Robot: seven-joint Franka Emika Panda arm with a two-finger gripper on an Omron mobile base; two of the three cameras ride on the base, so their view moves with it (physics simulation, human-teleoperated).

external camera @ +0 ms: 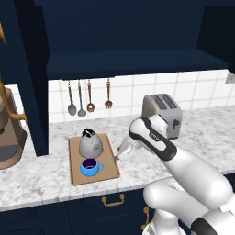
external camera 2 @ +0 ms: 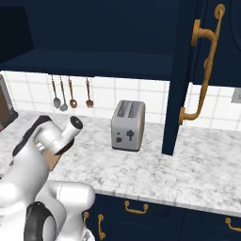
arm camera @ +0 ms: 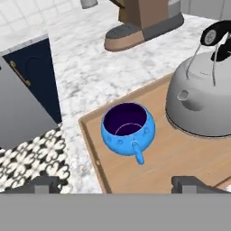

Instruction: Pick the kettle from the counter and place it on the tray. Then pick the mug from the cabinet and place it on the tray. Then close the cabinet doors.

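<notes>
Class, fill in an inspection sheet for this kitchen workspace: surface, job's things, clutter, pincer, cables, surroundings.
Surface: white-grey marbled stone counter.
Job's things: grey dome-shaped metal kettle and squat bright blue mug both upright on the flat light-brown wooden tray; navy cabinet door stands open.
Clutter: boxy silver toaster; brown coffee machine.
Pincer: open, holding nothing, to the right of the mug.
Cables: nothing seen.
Surroundings: hanging utensils, white tiles.

Ahead of the fingertips, a glossy blue mug point(arm camera: 128, 127) and smooth grey metal kettle point(arm camera: 203, 101) sit on a matt wooden tray point(arm camera: 171, 158) over marbled stone counter point(arm camera: 90, 76).
</notes>
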